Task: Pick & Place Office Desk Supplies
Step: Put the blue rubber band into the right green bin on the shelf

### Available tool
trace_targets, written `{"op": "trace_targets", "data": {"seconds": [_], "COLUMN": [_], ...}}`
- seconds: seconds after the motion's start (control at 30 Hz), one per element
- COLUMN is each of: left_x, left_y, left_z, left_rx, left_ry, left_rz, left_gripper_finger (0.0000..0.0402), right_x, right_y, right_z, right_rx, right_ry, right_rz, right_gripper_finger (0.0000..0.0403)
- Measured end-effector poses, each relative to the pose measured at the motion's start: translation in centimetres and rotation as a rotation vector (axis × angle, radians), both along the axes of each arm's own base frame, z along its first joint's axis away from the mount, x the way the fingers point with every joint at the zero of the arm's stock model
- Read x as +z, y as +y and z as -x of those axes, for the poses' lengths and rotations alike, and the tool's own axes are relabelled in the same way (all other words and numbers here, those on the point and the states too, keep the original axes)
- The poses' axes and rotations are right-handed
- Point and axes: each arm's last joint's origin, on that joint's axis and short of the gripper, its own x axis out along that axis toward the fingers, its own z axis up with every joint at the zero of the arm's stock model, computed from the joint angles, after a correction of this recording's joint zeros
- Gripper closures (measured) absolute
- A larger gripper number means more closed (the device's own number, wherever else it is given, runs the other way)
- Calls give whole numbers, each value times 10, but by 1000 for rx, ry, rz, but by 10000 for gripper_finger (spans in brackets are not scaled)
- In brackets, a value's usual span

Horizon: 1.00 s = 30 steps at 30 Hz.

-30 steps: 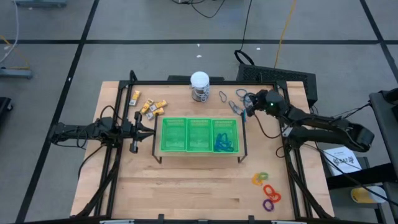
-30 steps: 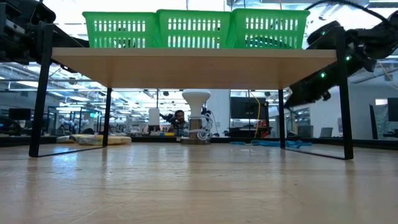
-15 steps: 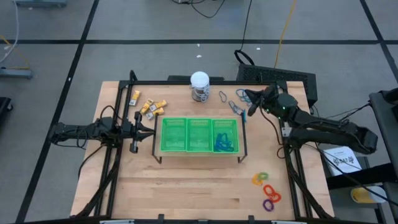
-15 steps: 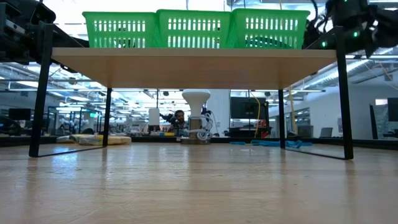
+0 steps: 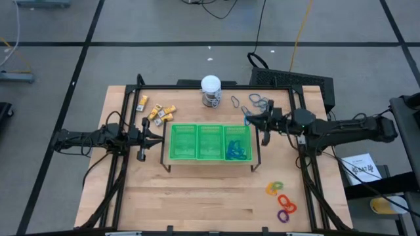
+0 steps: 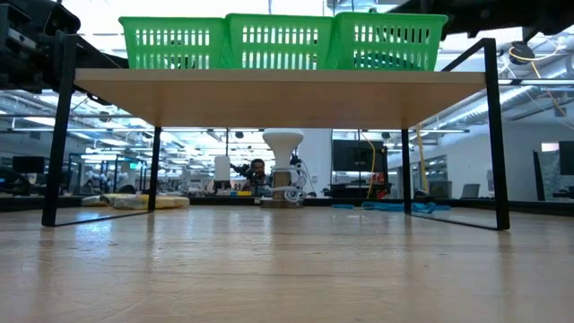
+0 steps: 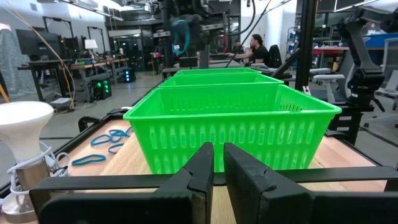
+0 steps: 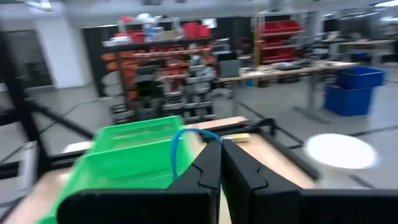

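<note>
Wooden tabletop (image 5: 197, 196) fills the centre of the high view. I see my right gripper (image 5: 257, 121) at the right edge of the green tray (image 5: 210, 142), fingers pinched on a thin blue loop (image 8: 180, 146). More blue loops (image 5: 237, 152) lie in the tray's right compartment, others (image 5: 259, 100) on the table upper right. Yellow-and-white pieces (image 5: 156, 112) sit upper left, coloured rings (image 5: 282, 200) lower right. My left gripper (image 5: 152, 135) waits slightly open, holding nothing, left of the tray.
</note>
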Motion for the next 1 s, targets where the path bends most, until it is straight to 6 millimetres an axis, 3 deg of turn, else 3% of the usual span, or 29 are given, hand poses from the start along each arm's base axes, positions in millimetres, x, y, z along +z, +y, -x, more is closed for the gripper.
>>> {"op": "trace_targets", "data": {"seconds": [0.37, 1.0], "left_x": [0, 0], "left_y": [0, 0], "left_z": [0, 0], "left_rx": [0, 0], "left_ry": [0, 0], "left_rz": [0, 0], "left_gripper_finger": [357, 357], "right_x": [-7, -19], "right_y": [38, 49], "right_z": [-11, -20], "right_rx": [190, 237], "right_ry": [21, 86], "right_rz": [25, 31], "right_gripper_finger": [403, 392]}}
